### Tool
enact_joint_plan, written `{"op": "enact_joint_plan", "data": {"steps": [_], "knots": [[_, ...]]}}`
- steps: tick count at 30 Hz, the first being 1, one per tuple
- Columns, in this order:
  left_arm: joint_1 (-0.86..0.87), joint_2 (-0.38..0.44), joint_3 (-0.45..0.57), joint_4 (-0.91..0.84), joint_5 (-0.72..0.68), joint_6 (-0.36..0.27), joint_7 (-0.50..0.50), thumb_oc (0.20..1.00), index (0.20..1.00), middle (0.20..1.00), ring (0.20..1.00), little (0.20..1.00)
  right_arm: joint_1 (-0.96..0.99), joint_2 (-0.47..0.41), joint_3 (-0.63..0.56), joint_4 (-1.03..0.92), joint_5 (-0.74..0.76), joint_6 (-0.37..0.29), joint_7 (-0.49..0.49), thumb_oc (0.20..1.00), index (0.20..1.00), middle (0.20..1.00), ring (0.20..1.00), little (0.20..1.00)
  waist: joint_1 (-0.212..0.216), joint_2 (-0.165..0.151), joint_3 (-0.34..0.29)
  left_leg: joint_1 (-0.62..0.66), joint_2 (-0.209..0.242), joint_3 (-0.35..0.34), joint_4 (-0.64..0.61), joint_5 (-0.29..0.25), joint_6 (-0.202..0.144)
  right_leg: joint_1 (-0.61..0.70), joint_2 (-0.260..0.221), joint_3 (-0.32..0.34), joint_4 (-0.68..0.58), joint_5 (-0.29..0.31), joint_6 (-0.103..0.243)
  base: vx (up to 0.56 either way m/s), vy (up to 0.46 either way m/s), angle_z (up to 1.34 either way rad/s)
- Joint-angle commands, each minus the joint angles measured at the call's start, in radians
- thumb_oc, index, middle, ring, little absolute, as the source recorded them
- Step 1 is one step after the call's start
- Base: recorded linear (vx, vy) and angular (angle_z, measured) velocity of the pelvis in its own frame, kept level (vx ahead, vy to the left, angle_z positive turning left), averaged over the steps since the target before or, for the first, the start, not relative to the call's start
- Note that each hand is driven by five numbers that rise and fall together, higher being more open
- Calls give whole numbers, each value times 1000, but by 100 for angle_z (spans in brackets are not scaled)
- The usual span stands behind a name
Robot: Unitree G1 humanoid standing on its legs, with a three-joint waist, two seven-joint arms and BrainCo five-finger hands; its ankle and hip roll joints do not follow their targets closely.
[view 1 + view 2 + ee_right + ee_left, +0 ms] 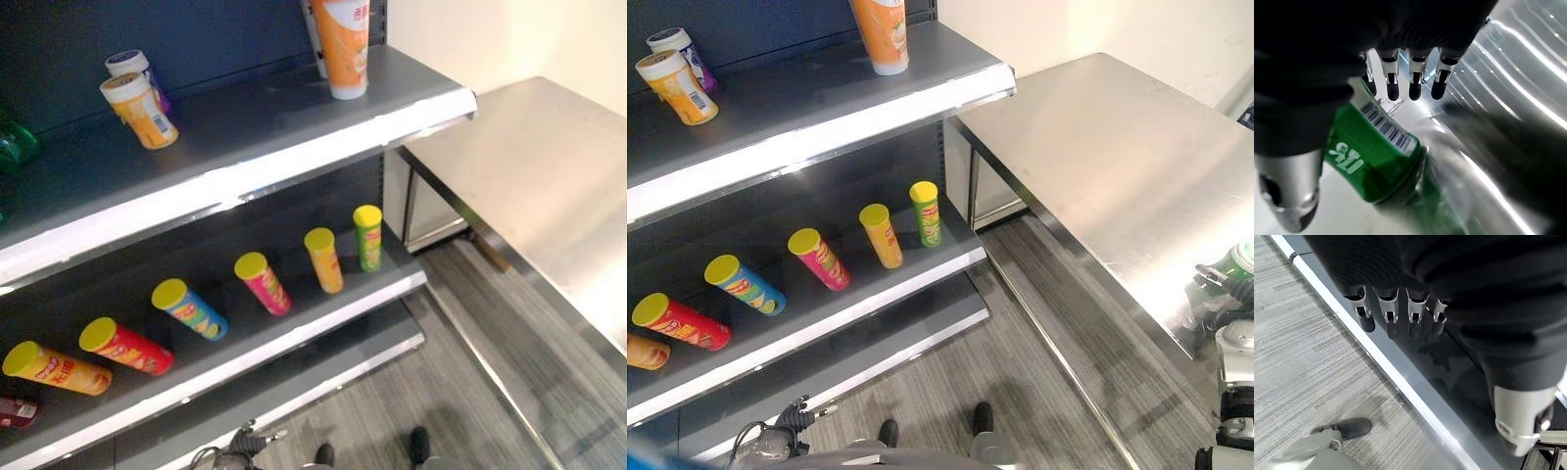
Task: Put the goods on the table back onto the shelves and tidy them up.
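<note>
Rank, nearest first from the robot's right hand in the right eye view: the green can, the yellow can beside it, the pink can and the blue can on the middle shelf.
Right hand at the table's near right edge.
1. Green can, right end of the row.
2. Yellow can, just left of it.
3. Pink can, mid-row.
4. Blue can, farther left.

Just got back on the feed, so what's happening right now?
The robot is restocking. Its right hand is open beside a green bottle at the steel table, still low by the table edge. The left hand hangs open and empty beside the shelf's bottom edge. On the middle shelf a row of yellow-lidded cans stands upright; the top shelf holds a few cups and an orange bottle.
</note>
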Motion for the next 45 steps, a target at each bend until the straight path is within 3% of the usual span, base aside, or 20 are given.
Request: {"op": "enact_joint_plan", "data": {"steps": [1, 2, 3, 4, 5, 14, 22, 29, 30, 32, 33, 34, 38, 45], "knots": [[-57, 61, -34, 52, -14, -11, 2, 1000, 1000, 1000, 1000, 1000, -43, -56, 57, 32, 36, -28, -10, 1000, 1000, 1000, 1000, 1000, 11, -122, -23, -7, -18, 70, -27, 44, -30, 62, 5, 9, 54, -198, -15, 20, -41, 3], [-56, 60, -35, 54, -14, -11, 3, 1000, 1000, 1000, 1000, 1000, -49, -57, 61, 37, 39, -28, -9, 812, 812, 812, 812, 812, 12, -122, -24, -6, -17, 69, -27, 44, -30, 64, 5, 8, 54, -199, -16, 0, 0, 0], [-54, 59, -37, 55, -13, -12, 2, 1000, 1000, 1000, 1000, 1000, -59, -57, 69, 51, 40, -29, -9, 511, 511, 511, 511, 511, 14, -121, -25, -5, -16, 68, -27, 44, -30, 68, 6, 7, 53, -200, -17, 17, -20, 3], [-53, 59, -38, 54, -17, -13, 1, 1000, 1000, 1000, 1000, 1000, -64, -57, 71, 53, 42, -31, -12, 410, 410, 410, 410, 410, 14, -121, -25, -4, -17, 67, -27, 45, -30, 70, 6, 6, 52, -200, -17, 0, 0, 0], [-53, 59, -38, 54, -18, -13, 2, 1000, 1000, 1000, 1000, 1000, -68, -56, 75, 58, 40, -32, -12, 200, 200, 200, 200, 200, 15, -121, -25, -3, -17, 67, -27, 45, -31, 71, 6, 5, 52, -200, -17, 0, 0, 0], [-46, 57, -36, 38, -18, -14, 1, 1000, 1000, 1000, 1000, 1000, -59, -61, 69, -1, -18, -34, -31, 200, 200, 200, 200, 200, 15, -118, -26, 0, -15, 67, -27, 42, -31, 74, 7, -2, 53, -204, -17, 1, -2, 3], [-42, 44, -9, 32, 6, -17, 10, 1000, 1000, 1000, 1000, 1000, 40, -58, -79, -334, -150, -80, -112, 200, 200, 200, 200, 200, 2, -118, -31, 12, 0, 69, -26, 37, -31, 82, 21, 14, 55, -217, -26, 0, -15, 0], [-26, 45, -14, -12, -3, -23, 5, 1000, 1000, 1000, 1000, 1000, -40, -85, -72, -550, -184, -154, -119, 200, 200, 200, 200, 200, 29, -126, -8, -38, 6, 10, -20, 71, -42, 66, 40, -7, 55, -225, -40, -69, -34, 16], [-35, 45, -16, -11, -13, -26, 6, 1000, 1000, 1000, 1000, 1000, -64, -87, -62, -573, -154, -179, -118, 200, 200, 200, 200, 200, 33, -133, 8, -67, 8, 24, -15, 76, -45, 49, 29, -21, 70, -231, -39, -172, 64, 40], [-54, 42, -21, -14, -17, -26, 1, 1000, 1000, 1000, 1000, 1000, -70, -94, -70, -598, -126, -188, -112, 200, 200, 200, 200, 200, 17, -140, 11, -106, 26, 117, -1, 91, -37, 22, 2, -63, 85, -228, -32, -132, 123, 97], [-64, 38, -17, -5, -12, -24, -2, 1000, 1000, 1000, 1000, 1000, -62, -101, -83, -631, -126, -185, -100, 200, 200, 200, 200, 200, 4, -139, 11, -103, 54, 228, -1, 96, -31, 24, -18, -100, 84, -222, -22, -52, 172, 117], [-67, 37, -15, 1, -8, -24, -3, 1000, 1000, 1000, 1000, 1000, -51, -107, -97, -649, -132, -179, -95, 200, 200, 200, 200, 200, -3, -136, 7, -101, 67, 271, -4, 100, -32, 27, -29, -118, 80, -217, -15, -6, 135, 103], [-64, 33, -10, 23, 6, -22, -3, 1000, 1000, 1000, 1000, 1000, -43, -102, -105, -713, -154, -166, -78, 200, 200, 200, 200, 200, -5, -124, -11, -90, 60, 309, -8, 96, -29, 60, -56, -139, 58, -198, 4, 99, 159, 83], [-69, 44, -4, 48, 25, -23, 4, 1000, 1000, 1000, 1000, 1000, -108, -86, -36, -794, -177, -163, -57, 200, 200, 200, 200, 200, 13, -129, -32, -79, -13, 310, 2, 47, 12, 74, -123, -135, 56, -177, 37, 70, 199, 9]]}}
